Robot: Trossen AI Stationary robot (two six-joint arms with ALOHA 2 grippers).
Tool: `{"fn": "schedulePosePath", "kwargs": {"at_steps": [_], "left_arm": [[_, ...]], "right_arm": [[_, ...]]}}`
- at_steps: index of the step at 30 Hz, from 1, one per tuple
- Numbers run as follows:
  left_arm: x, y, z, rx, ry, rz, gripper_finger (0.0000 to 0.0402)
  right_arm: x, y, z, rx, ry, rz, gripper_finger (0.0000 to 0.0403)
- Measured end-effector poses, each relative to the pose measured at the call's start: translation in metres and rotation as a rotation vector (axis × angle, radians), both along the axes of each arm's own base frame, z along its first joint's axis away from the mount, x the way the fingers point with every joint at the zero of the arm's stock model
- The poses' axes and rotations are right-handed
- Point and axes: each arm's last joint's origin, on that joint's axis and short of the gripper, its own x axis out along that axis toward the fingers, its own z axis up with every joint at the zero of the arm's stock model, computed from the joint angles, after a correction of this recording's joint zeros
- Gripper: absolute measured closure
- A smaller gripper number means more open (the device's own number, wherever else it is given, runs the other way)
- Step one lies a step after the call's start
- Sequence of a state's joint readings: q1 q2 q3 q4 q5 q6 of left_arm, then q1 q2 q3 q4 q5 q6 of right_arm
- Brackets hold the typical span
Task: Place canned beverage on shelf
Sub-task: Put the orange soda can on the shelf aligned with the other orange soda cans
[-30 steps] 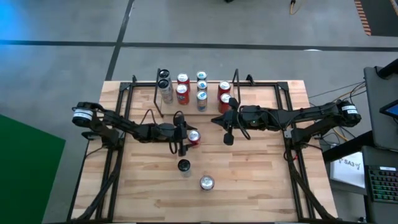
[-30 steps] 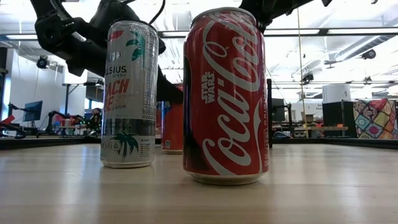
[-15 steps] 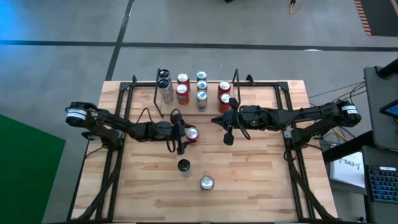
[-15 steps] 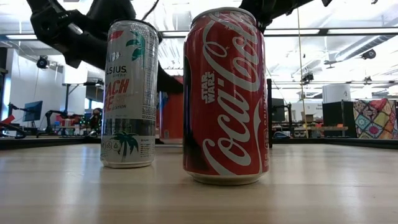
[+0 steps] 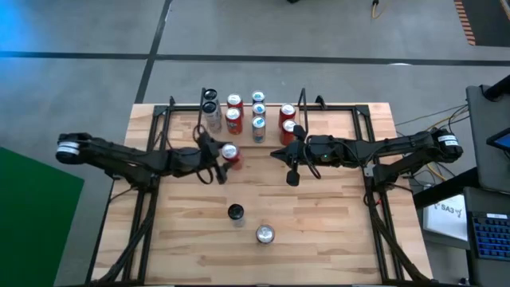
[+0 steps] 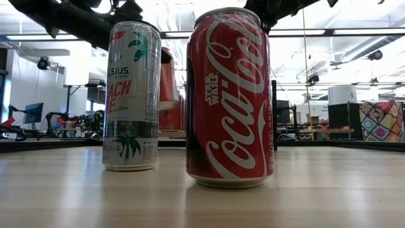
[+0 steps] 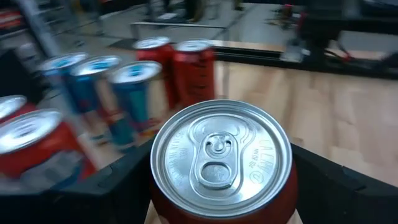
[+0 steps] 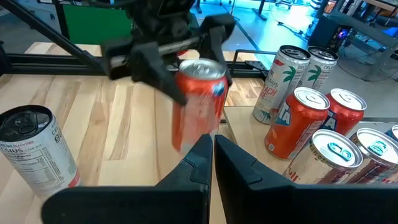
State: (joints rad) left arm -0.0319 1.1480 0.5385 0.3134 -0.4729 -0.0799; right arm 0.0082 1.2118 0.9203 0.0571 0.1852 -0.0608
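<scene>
We see the left gripper clamped around a red can, carried above the table near the shelf. From the left wrist only the can's silver lid shows clearly; its body is mostly hidden, and the shelf's cans behind are blurred. In the low view a tall white can and a red cola can cover most of the carried can. The right gripper waits mid-table, fingers pressed together.

Twelve cans: nine on the shelf, one held, two standing apart on the table
</scene>
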Motion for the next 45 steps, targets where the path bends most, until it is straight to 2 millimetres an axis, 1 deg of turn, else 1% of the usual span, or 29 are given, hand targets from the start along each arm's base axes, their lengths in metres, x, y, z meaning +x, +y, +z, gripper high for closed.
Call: {"fn": "schedulePosePath", "kwargs": {"at_steps": [4, 7, 11, 17, 21, 28, 38, 42, 45], "left_arm": [[-0.011, 0.002, 0.006, -0.038, -0.005, 0.087, 0.0114], [-0.014, 0.003, 0.008, -0.073, -0.038, 0.14, 0.0114], [-0.014, 0.006, 0.005, -0.068, -0.039, 0.237, 0.0114], [-0.012, 0.006, 0.001, -0.064, -0.03, 0.284, 0.0113], [-0.012, 0.008, -0.001, -0.073, -0.055, 0.368, 0.0113], [-0.002, 0.011, -0.002, -0.099, -0.064, 0.397, 0.0113], [0.016, 0.026, -0.016, -0.123, -0.014, 0.479, 0.0113], [0.025, 0.03, -0.012, -0.119, -0.013, 0.487, 0.0113], [0.028, 0.034, -0.014, -0.108, 0.016, 0.502, 0.0113]], "right_arm": [[0.0, 0.0, 0.0, -0.001, -0.001, 0.0, 0.0394], [0.0, 0.0, 0.0, -0.001, -0.003, -0.001, 0.0394], [0.0, 0.0, 0.0, -0.001, -0.005, -0.001, 0.0394], [0.0, 0.0, 0.001, -0.002, -0.008, -0.006, 0.0394], [0.0, -0.002, 0.001, -0.016, -0.008, -0.052, 0.0394], [0.0, -0.003, 0.001, -0.029, -0.008, -0.084, 0.0394], [0.0, -0.002, 0.0, -0.027, -0.003, -0.084, 0.0394], [-0.001, -0.002, 0.0, -0.027, -0.002, -0.084, 0.0394], [-0.001, -0.002, 0.0, -0.028, 0.001, -0.084, 0.0394]]}}
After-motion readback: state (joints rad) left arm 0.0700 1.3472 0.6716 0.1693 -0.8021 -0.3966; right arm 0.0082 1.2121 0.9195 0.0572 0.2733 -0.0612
